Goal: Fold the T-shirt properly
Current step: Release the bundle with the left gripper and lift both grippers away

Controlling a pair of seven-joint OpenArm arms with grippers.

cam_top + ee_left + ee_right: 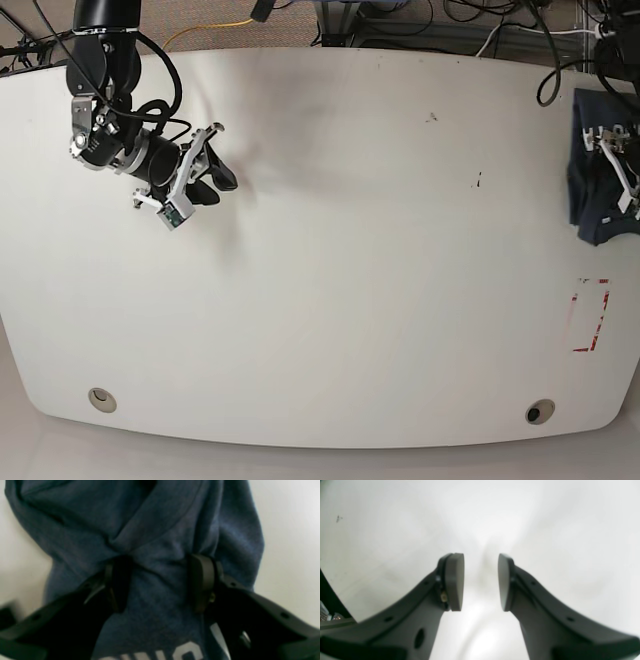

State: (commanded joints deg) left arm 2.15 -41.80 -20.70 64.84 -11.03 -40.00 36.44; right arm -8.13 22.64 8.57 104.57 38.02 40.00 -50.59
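Right now your left claw (160,582) is pinching a bunched fold of the T-shirt (155,530), its dark pads pressed into the blue cloth on either side, with white lettering (185,652) showing just below. From the base view, the T-shirt (592,160) sits crumpled at the far right edge of the white table (350,250). Your right claw (480,582) hangs spread over bare table at the opposite end, gripping nothing.

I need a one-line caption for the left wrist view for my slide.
Left tool closed on a bunched fold of the dark blue T-shirt, white lettering visible below, over the white table.
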